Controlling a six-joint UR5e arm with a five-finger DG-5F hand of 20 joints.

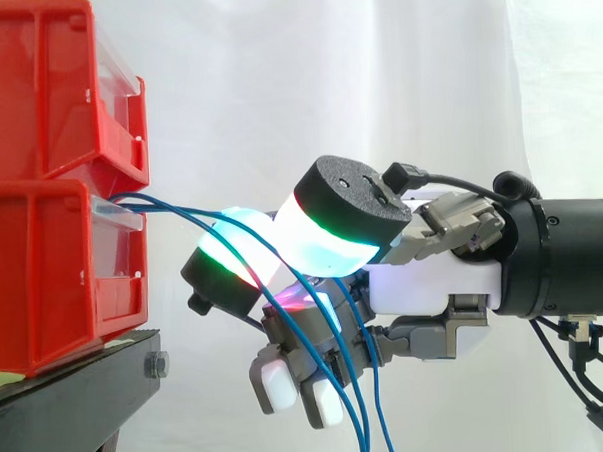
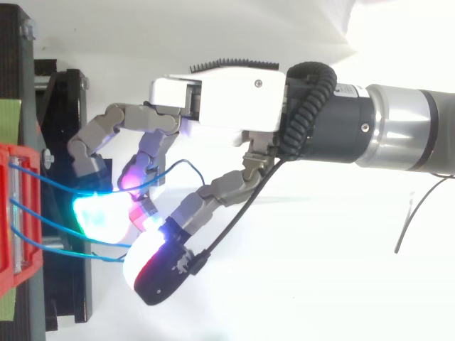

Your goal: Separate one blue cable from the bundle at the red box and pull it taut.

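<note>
Side view: thin blue cables [image 1: 181,207] leave the front of the lower red box [image 1: 44,277], arc over to the hand [image 1: 424,281] and hang down through it. The fingers [image 1: 327,235] are curled in among them, closed on the strands (which single one, I cannot tell). The cables look light, limp and slick, so they are best pinched near the box, where they fan apart.

Top view: three strands leave the red box [image 2: 18,213] well spaced, and one loops [image 2: 183,163] over the curled fingers [image 2: 99,213]. No writing is legible.
</note>
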